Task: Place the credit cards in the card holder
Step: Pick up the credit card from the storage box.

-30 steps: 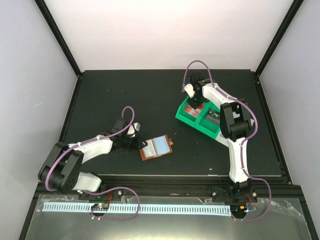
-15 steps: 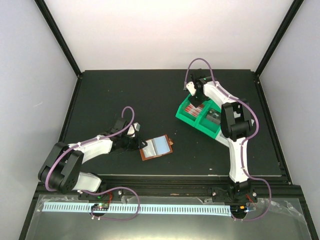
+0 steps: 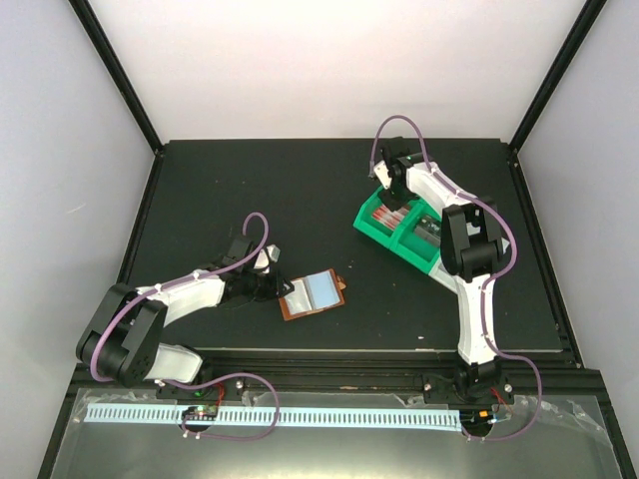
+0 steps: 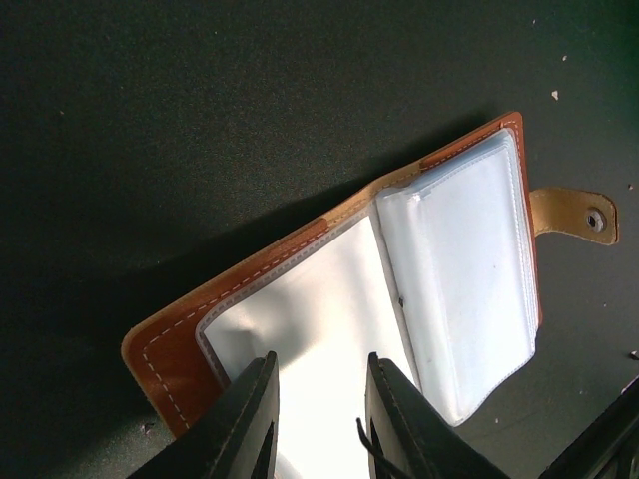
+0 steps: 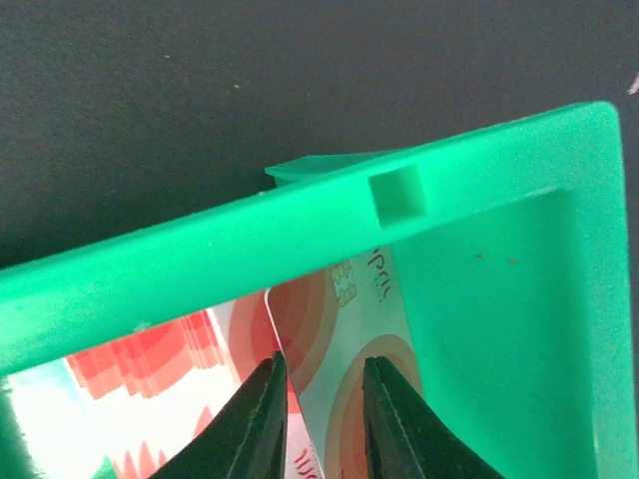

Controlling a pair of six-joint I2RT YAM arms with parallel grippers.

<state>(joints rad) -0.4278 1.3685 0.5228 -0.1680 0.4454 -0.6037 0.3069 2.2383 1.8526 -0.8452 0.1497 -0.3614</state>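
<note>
One stitched leather card holder (image 4: 165, 359)

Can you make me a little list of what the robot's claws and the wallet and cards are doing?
Card holder: lying open, clear sleeves showing, no card seen inside
Left claw: fingers apart, at the card holder's sleeve
Right claw: fingers apart, over a credit card
Credit card: red-patterned, inside the green bin
</note>
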